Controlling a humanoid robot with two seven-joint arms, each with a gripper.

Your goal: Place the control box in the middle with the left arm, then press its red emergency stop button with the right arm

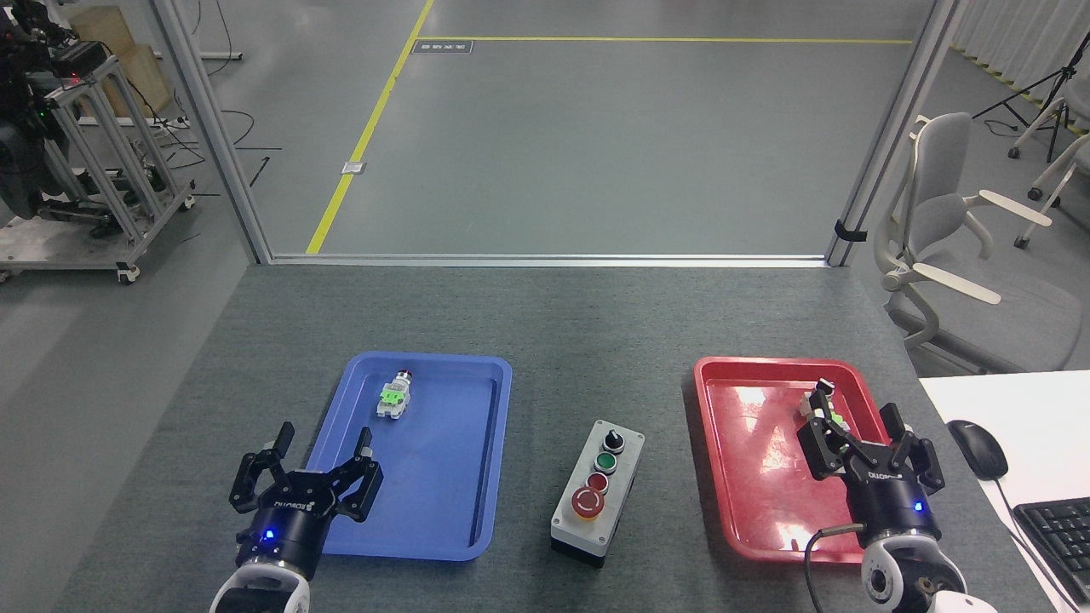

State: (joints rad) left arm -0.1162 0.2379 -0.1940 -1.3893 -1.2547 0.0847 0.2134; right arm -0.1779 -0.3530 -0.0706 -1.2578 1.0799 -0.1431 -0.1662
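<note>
The light-grey control box [598,492] stands on the bare grey tabletop [596,340] between the two trays, its row of buttons running toward me. Its big red emergency stop button [588,502] with a yellow collar is at the near end. My left gripper [319,451] is open at the blue tray's near-left corner, well left of the box, holding nothing. My right gripper [856,426], with a grey cable loop at its wrist, is open above the red tray's right side, well right of the box.
A blue tray [477,400] on the left holds a small white switch part with a green tab [394,395]. A red tray [749,460] on the right has a small part [819,403] near my right gripper. A mouse [978,448] and keyboard [1056,536] lie on a white desk.
</note>
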